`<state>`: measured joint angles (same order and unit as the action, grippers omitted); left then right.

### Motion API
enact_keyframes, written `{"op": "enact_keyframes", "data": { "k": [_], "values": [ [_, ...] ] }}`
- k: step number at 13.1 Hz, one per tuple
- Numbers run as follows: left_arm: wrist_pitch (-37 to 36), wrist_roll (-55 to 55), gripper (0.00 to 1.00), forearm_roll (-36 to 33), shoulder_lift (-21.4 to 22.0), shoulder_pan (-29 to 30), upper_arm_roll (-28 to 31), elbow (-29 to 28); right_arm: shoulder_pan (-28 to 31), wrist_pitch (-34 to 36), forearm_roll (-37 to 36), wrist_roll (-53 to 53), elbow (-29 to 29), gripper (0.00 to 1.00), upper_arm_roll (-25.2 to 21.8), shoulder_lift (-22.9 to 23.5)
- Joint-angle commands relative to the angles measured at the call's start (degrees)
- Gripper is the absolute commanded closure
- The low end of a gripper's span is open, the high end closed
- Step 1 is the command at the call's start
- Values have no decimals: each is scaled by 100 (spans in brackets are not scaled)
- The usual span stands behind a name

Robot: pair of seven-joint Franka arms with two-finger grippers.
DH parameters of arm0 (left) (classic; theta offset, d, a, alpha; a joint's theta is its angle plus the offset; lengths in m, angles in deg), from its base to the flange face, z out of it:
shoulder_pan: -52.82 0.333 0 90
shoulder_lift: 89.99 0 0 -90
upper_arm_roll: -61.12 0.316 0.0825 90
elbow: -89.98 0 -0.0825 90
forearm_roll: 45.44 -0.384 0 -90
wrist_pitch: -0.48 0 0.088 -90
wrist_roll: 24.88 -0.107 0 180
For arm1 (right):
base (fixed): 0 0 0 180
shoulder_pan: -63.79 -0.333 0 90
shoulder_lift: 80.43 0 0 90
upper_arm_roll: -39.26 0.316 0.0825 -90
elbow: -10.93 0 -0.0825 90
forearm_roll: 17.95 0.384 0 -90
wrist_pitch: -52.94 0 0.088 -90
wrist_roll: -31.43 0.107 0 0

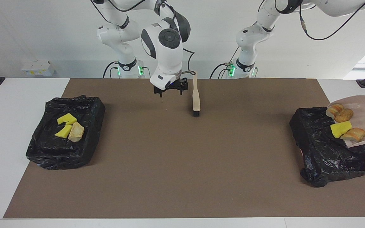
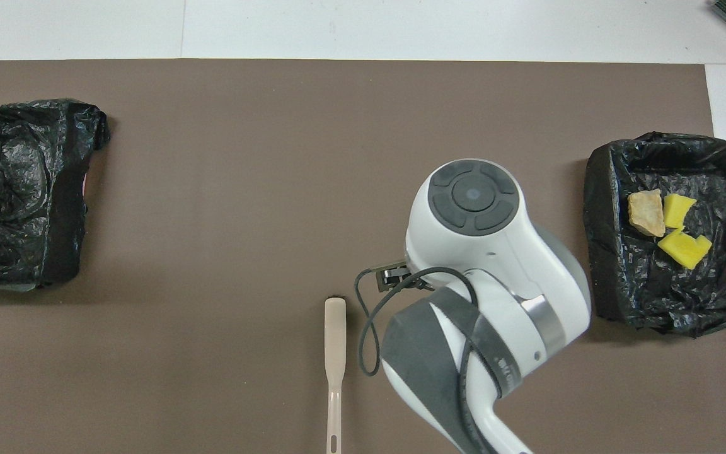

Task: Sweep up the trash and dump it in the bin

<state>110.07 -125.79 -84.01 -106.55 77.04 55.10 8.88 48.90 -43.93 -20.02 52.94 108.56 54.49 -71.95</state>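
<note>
Over the brown mat (image 1: 182, 158) at the robots' edge of the bench, my right claw (image 1: 170, 91) hangs high with its fingers spread wide and nothing between them, just beside the brush (image 1: 196, 96), which lies flat on the mat with its dark bristle head pointing away from the robots. At the left arm's end of the bench, the beige dustpan (image 1: 364, 118) is tilted over the bag-lined bin (image 1: 328, 148) there, carrying four pieces of trash: a bright yellow foam chunk (image 1: 341, 129) and three tan, bread-like lumps (image 1: 344, 115). My left claw is out of sight past the picture's edge, clamped shut, and by my reading it is what holds the pan's handle. The second lined bin (image 1: 65, 133), at the right arm's end, already holds three pieces: two yellow chunks (image 1: 66, 119) and one beige lump (image 1: 76, 131). No trash is left on the open mat, so I judge the sweeping finished and the dumping in hand. The next move calls for tipping the dustpan more steeply so the four pieces slide off its lip into the bin, keeping that lip inside the rim so nothing rolls back onto the mat; my right arm need only wait clear of the brush.
</note>
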Motion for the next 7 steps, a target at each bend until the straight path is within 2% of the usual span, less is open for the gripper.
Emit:
{"op": "enact_keyframes", "data": {
  "k": [1, 4, 7],
  "values": [
    [1, 720, 100, -666, -6, -320, 49, 77, 336, 159, -582, -504, -184, 0, 68, 40],
    [-156, 774, 100, -1309, 12, -576, 57, 77, 1012, 150, -628, -1252, -463, 0, 59, -4],
    [-331, 748, 100, -1469, 99, -647, 40, 121, 1540, 168, -628, -1351, -553, 0, 51, -179]
  ]
}}
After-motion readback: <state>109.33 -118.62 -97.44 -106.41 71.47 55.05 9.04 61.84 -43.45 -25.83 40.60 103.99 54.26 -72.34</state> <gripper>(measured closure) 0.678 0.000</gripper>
